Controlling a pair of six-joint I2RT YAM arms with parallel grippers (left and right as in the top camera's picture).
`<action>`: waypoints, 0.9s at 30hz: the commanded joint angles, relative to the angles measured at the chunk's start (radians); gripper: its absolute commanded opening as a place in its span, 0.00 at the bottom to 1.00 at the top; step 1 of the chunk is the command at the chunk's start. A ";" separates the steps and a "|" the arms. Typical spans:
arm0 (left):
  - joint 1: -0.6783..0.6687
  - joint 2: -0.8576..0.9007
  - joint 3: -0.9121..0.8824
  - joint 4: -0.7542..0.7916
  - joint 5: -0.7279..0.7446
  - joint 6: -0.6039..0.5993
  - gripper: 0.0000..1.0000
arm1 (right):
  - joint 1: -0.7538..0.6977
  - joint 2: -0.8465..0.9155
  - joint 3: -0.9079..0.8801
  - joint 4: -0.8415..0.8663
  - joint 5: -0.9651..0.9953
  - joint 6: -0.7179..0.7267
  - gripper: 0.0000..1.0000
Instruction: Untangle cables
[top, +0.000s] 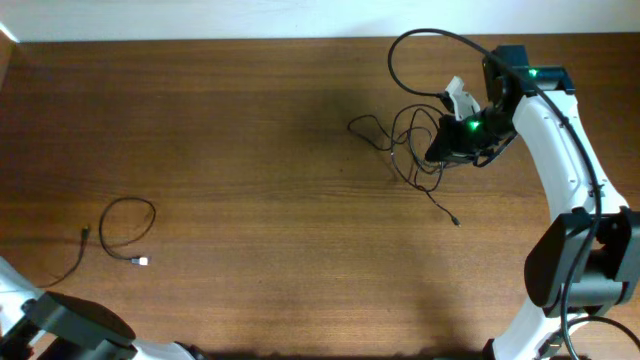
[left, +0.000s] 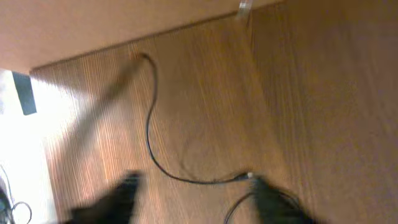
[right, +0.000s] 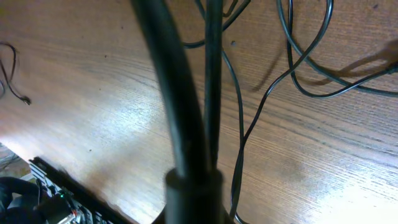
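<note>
A tangle of thin black cables (top: 410, 145) lies at the back right of the table, with one plug end trailing toward the front (top: 455, 220). My right gripper (top: 447, 143) sits over the tangle's right side. In the right wrist view its jaws (right: 193, 186) form one dark block, shut on cable strands that rise close past the lens, and more loops (right: 305, 68) lie on the wood. A separate cable (top: 125, 235) with a white tip lies at the left. In the left wrist view it (left: 152, 143) runs between my open, blurred fingers (left: 196, 182).
The thick black arm cable (top: 420, 40) arcs above the tangle by the right arm (top: 560, 130). The table's far edge (top: 200, 40) meets a white wall. The left arm's base (top: 70, 325) is at the front left corner.
</note>
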 joint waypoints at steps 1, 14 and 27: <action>0.002 -0.017 -0.013 0.005 0.011 -0.063 0.99 | 0.004 -0.001 0.001 0.000 0.006 0.000 0.04; 0.014 -0.018 -0.019 -0.307 -0.006 -0.504 0.97 | 0.004 -0.001 0.001 -0.005 0.010 -0.007 0.04; -0.050 -0.016 -0.167 -0.011 0.186 -0.341 0.91 | 0.004 -0.001 0.001 -0.003 0.036 -0.034 0.04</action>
